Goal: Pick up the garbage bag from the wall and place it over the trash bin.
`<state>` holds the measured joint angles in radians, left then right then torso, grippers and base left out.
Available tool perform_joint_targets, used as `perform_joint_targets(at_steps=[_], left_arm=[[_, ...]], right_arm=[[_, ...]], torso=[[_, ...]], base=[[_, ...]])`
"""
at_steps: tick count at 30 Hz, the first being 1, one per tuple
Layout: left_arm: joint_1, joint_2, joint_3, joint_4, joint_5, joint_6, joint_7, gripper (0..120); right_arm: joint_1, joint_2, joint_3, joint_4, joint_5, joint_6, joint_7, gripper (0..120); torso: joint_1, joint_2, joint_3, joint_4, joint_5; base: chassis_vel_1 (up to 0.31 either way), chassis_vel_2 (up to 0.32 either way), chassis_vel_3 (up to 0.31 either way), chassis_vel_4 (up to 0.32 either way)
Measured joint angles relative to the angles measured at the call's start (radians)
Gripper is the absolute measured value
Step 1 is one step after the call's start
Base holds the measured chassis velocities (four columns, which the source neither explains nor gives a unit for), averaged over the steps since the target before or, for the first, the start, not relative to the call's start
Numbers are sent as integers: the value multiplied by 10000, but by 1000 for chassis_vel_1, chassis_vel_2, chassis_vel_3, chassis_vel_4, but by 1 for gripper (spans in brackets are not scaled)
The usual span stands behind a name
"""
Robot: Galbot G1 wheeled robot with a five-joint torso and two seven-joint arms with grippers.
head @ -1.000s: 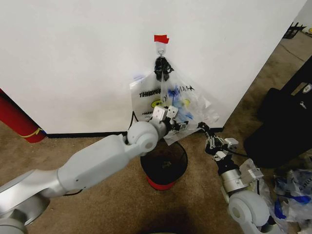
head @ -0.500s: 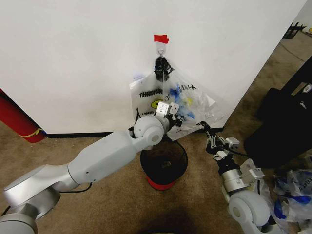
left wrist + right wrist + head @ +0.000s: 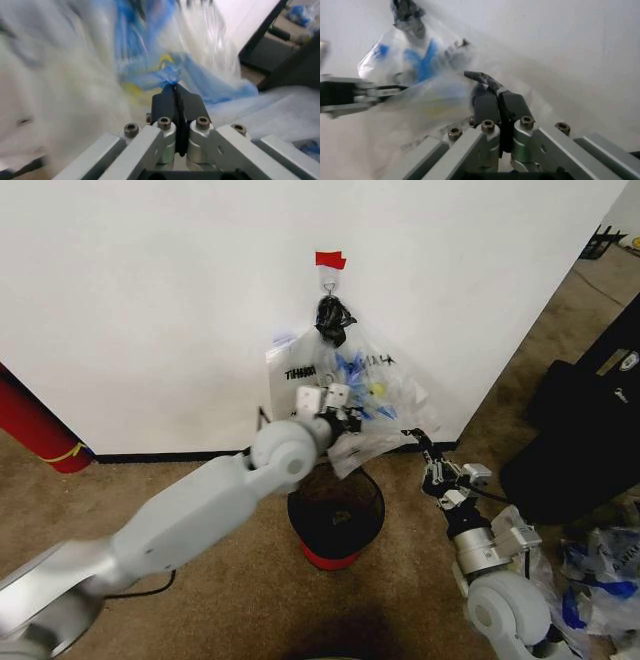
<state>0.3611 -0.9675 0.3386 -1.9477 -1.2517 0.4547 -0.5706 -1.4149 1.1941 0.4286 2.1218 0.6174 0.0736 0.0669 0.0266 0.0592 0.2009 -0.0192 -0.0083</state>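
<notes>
Item: left gripper (image 3: pixel 345 421). Position: raised against the bag cluster on the wall (image 3: pixel 150 310), above the trash bin (image 3: pixel 336 515). State: jaws pressed together on a fold of the garbage bag (image 3: pixel 375 395), blue-printed film pinched at the tips in the left wrist view. Change: over the last second the left arm has lifted and swung toward the robot's left, drawing the film with it; the bag's lower part still hangs about as low as before.

Item: garbage bag. Position: top still knotted on the hook (image 3: pixel 329 283) under the red tape patch (image 3: pixel 330 259); lower edge stretched out between both grippers, just over the bin's rim. Judgement: bag is being worked loose but is not yet off the hook.

Item: trash bin. Position: on the carpet at the wall's foot, unlined, unmoved.

Item: right gripper (image 3: pixel 419 444). Position: low at the bag's right corner. State: jaws closed on the film; position unchanged.
</notes>
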Motion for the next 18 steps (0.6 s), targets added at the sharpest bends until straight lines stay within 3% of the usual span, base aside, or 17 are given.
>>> perform_joint_targets(at_steps=[9, 13, 18], left_arm=[[1026, 468, -761, -877, 331, -342, 76, 0], [1802, 609, -1287, -1275, 874, -514, 291, 0], [2500, 792, -1835, -1584, 1348, -663, 455, 0]], right_arm=[[-92, -156, -57, 119, -70, -24, -138, 0], [-661, -932, 205, 601, -732, 162, -741, 3], [-1010, -1879, 582, 877, -1438, 430, -1812, 15]], torso=[[0, 0, 0, 0, 1], [0, 0, 0, -4, 1], [0, 0, -1, 6, 3]], base=[[0, 0, 0, 0], [0, 0, 0, 0], [0, 0, 0, 0]])
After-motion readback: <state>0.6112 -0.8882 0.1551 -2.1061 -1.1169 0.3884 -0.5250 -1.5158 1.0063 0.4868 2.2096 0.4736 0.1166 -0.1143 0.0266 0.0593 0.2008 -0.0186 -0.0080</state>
